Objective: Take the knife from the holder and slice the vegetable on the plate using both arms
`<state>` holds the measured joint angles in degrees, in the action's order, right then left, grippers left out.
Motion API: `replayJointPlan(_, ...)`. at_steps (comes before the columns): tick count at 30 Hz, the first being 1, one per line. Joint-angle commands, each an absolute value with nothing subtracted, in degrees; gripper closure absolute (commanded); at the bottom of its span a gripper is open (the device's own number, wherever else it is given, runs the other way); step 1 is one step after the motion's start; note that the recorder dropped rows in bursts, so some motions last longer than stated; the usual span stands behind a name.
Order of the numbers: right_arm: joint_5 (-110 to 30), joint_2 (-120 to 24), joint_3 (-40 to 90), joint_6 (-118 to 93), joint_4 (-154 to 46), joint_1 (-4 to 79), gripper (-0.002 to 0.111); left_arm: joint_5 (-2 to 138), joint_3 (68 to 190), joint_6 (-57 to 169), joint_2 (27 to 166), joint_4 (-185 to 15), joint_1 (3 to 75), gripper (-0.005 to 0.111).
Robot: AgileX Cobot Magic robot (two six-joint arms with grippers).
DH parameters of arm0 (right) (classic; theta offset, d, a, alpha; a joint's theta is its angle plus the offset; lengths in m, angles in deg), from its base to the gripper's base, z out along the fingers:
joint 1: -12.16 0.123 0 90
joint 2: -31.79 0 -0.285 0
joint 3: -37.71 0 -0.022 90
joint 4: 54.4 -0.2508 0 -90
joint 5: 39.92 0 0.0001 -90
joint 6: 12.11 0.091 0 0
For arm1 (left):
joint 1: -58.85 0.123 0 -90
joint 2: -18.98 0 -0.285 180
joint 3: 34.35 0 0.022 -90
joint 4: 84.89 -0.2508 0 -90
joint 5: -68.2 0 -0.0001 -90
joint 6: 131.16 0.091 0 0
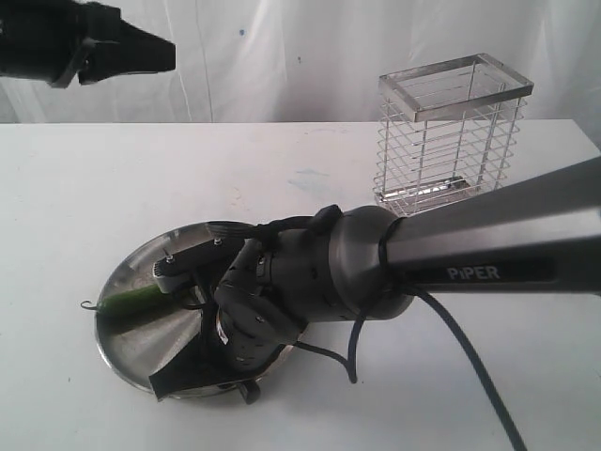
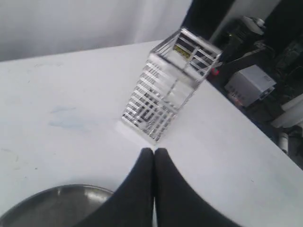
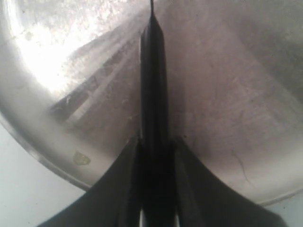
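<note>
The right end effector [image 3: 155, 156], over the plate [image 1: 131, 343], clamps the vegetable [image 1: 136, 301] lying lengthwise across its rim, while the left end effector [image 2: 154, 163], clenched empty, hovers well apart.

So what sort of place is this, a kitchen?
More likely a robot test room than a kitchen: a bare white table with a white sheet hung behind it, and boxes and cables piled beside it.
</note>
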<state>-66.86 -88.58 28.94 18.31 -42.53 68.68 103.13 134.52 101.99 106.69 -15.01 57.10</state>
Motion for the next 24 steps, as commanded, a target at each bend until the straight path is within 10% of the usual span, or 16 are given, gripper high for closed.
replayJointPlan(1, -67.51, -88.54, 29.12, 16.58, -41.91, 68.72, 0.108, 102.87, 132.03, 101.37, 114.14, -12.03, 58.21, 0.107)
replayJointPlan(24, -68.03, -88.54, 29.12, 16.58, -42.35, 68.72, 0.108, 97.94, 128.30, 105.47, 128.29, -12.07, 58.21, 0.107)
